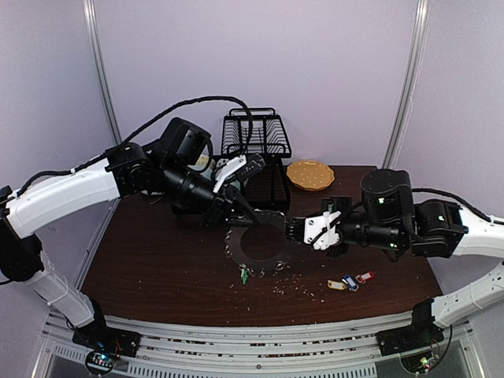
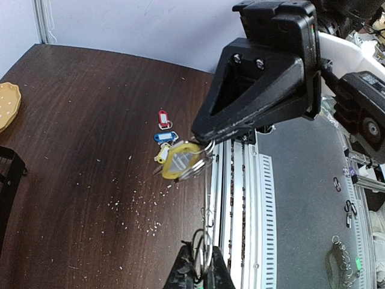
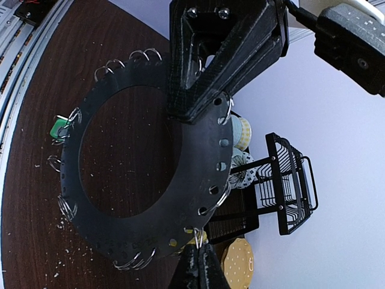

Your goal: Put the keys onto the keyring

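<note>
The keyring, a dark flat disc with split rings round its edge, is held tilted above the table. My left gripper is shut on its far-left rim; the left wrist view shows the fingers clamped on the disc seen edge-on. My right gripper is shut on a yellow-tagged key pressed to the disc's right rim at a split ring. A green-tagged key hangs from the disc. Yellow, blue and red keys lie on the table.
An orange scalloped plate and a black wire rack stand at the back. Patterned cups sit in the rack's lower tier. Crumbs are scattered on the dark table near its front edge.
</note>
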